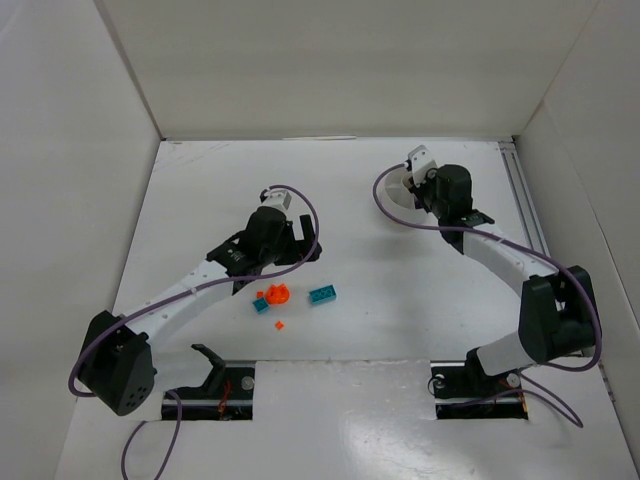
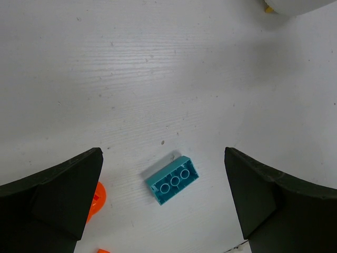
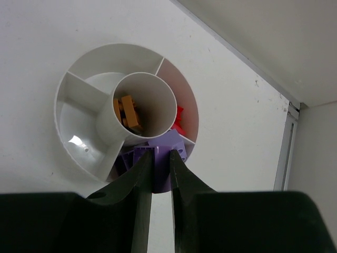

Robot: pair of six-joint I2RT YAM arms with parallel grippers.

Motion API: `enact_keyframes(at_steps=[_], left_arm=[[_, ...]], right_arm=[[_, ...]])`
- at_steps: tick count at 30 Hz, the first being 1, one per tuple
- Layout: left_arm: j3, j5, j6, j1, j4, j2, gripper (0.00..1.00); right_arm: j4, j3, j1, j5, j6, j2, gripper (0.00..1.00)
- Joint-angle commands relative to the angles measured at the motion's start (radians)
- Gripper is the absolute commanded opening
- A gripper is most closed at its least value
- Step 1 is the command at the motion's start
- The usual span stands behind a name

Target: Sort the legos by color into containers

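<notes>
R jaws pinch purple lego (image 3: 160, 171) at their tips, over the purple wedge of dish (image 3: 73, 126) just ahead. L jaws wide open, nothing held; teal lego (image 2: 172, 180) on bench (image 2: 158, 79) btwn them, untouched.

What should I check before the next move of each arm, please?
1. Right fingers shut on the purple brick: ok.
2. That brick is over the sorted purple pieces in the dish: ok.
3. Its height above the dish: cannot tell.
4. Left fingers open: ok.
5. Teal brick lies between the left fingers: ok.
6. Empty wedge free for teal: ok.
</notes>
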Motion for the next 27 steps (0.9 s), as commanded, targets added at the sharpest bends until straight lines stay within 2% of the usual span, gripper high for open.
enact_keyframes(at_steps=[1, 14, 17, 18, 21, 27], left_arm=[[0.023, -0.002, -0.008, 0.003, 0.001, -0.004, 1.0], [0.023, -0.002, -0.008, 0.003, -0.008, -0.004, 1.0], [0.023, -0.002, -0.008, 0.003, -0.008, -0.004, 1.0], [0.023, -0.002, -0.008, 0.003, -0.008, -0.004, 1.0], [0.023, -0.002, -0.008, 0.003, -0.008, -0.004, 1.0], [0.014, -0.002, -0.017, 0.003, -0.017, -0.024, 1.0]], right_arm=[[0.067, -0.011, 0.012, 0.02, 0.035, 0.004, 0.0], [0.067, -0.011, 0.021, 0.02, 0.067, 0.033, 0.0], [0.067, -0.011, 0.021, 0.02, 0.087, 0.033, 0.09], [0.067, -0.011, 0.021, 0.02, 0.087, 0.033, 0.17], [0.067, -0.02, 0.021, 0.02, 0.087, 0.022, 0.3], [0.067, -0.03, 0.021, 0.011, 0.087, -0.013, 0.44]])
